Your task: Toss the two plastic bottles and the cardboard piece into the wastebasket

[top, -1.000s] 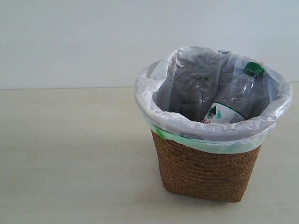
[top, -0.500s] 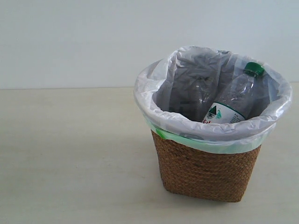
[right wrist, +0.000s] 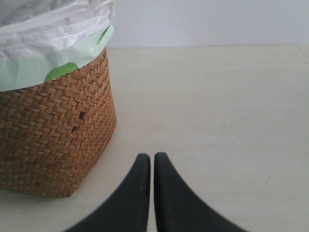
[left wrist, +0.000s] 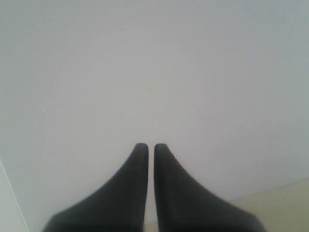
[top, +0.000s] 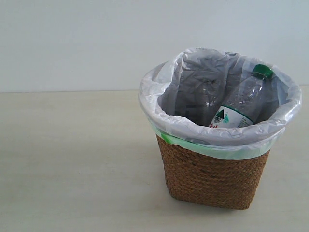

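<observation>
The brown wicker wastebasket (top: 212, 176) with its white bag liner and green band stands right of centre on the table. Inside it leans the clear bottle with the green cap and green-and-white label (top: 241, 104). A second clear bottle (top: 207, 94) shows faintly behind it against the liner; its label is hidden. The cardboard piece is out of view. Neither gripper appears in the exterior view. My left gripper (left wrist: 151, 147) is shut and empty, facing a blank wall. My right gripper (right wrist: 151, 157) is shut and empty, low over the table beside the wastebasket (right wrist: 53, 140).
The pale beige table (top: 72, 159) stretches left of the basket, with a plain white wall (top: 72, 43) behind. In the right wrist view the table surface (right wrist: 217, 106) runs on past the basket.
</observation>
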`<state>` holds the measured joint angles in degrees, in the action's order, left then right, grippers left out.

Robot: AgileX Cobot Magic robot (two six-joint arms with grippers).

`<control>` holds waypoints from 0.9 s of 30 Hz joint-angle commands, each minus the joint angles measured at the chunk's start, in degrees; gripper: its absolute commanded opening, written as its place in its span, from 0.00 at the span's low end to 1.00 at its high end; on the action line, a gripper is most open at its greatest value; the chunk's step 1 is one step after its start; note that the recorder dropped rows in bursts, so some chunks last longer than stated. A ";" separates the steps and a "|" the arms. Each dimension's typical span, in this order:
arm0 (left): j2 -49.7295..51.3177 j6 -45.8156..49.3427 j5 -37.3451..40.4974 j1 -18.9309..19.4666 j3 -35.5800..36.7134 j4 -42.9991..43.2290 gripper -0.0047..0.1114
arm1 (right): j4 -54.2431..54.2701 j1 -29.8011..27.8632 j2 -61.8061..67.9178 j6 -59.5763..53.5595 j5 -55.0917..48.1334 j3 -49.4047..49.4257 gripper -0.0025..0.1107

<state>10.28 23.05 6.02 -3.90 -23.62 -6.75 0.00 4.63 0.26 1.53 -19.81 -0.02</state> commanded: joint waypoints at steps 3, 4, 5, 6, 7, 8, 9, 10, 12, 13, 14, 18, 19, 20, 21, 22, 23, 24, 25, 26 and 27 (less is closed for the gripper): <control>-3.18 -0.34 0.00 0.82 0.26 0.64 0.07 | -0.35 -0.35 -0.26 -0.26 0.44 0.02 0.02; -3.96 -0.34 0.00 0.82 0.52 0.64 0.07 | -0.35 -0.35 -0.26 -0.26 0.44 0.02 0.02; -4.83 -0.34 -0.14 0.82 0.90 0.64 0.07 | -0.35 -0.35 -0.26 -0.26 0.44 0.02 0.02; -5.79 -0.34 -0.21 0.82 1.37 0.64 0.07 | -0.35 -0.35 -0.26 -0.26 0.44 0.02 0.02; -6.79 -0.34 -0.21 0.82 2.00 0.64 0.07 | -0.35 -0.35 -0.26 -0.26 0.44 0.02 0.02; -7.64 -0.34 -0.28 0.82 2.59 0.64 0.07 | -0.35 -0.35 -0.26 -0.26 0.44 0.02 0.02; -8.73 -0.34 -0.37 0.82 3.51 0.64 0.07 | -0.35 -0.35 -0.26 -0.26 0.44 0.02 0.02; -9.83 -0.34 -0.37 0.82 4.57 0.64 0.07 | -0.35 -0.35 -0.26 -0.26 0.44 0.02 0.02; -10.28 -0.34 -0.43 0.82 6.78 0.64 0.07 | -0.35 -0.35 -0.26 -0.26 0.44 0.02 0.02; -10.28 -0.34 -0.43 0.68 8.06 0.64 0.07 | -0.35 -0.35 -0.26 -0.26 0.44 0.02 0.02; -10.28 -0.34 -0.58 0.71 8.92 0.64 0.07 | -0.35 -0.35 -0.26 -0.26 0.44 0.02 0.02; -10.28 -0.46 -0.66 0.71 12.65 0.48 0.07 | -0.35 -0.35 -0.26 -0.26 0.44 0.02 0.02; -10.28 -1.20 -0.66 0.71 13.58 0.50 0.07 | -0.35 -0.35 -0.26 -0.26 0.44 0.02 0.02; -10.28 -2.49 -0.80 0.71 14.35 0.50 0.07 | -0.35 -0.35 -0.26 -0.26 0.44 0.02 0.02; -10.28 -4.17 -1.50 0.71 15.41 0.50 0.07 | -0.35 -0.35 -0.26 -0.26 0.44 0.02 0.02; -10.28 -6.04 -2.37 0.71 16.48 0.50 0.07 | -0.35 -0.35 -0.26 -0.26 0.44 0.02 0.02; -10.28 -7.59 -3.12 0.71 17.32 0.50 0.07 | -0.35 -0.35 -0.26 -0.26 0.44 0.02 0.02; -10.28 -9.35 -3.96 0.71 18.31 0.50 0.07 | -0.35 -0.35 -0.26 -0.26 0.44 0.02 0.02; -10.28 -10.74 -4.83 0.71 19.30 0.50 0.07 | -0.35 -0.35 -0.26 -0.26 0.44 0.02 0.02; -10.28 -11.92 -5.46 0.71 20.30 0.50 0.07 | -0.35 -0.35 -0.26 -0.26 0.44 0.02 0.02; -10.28 -13.15 -6.02 0.71 21.33 0.50 0.07 | -0.35 -0.35 -0.26 -0.26 0.44 0.02 0.02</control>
<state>0.17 14.26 2.46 -3.25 -4.64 -6.19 0.00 4.63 0.26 1.53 -19.81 -0.02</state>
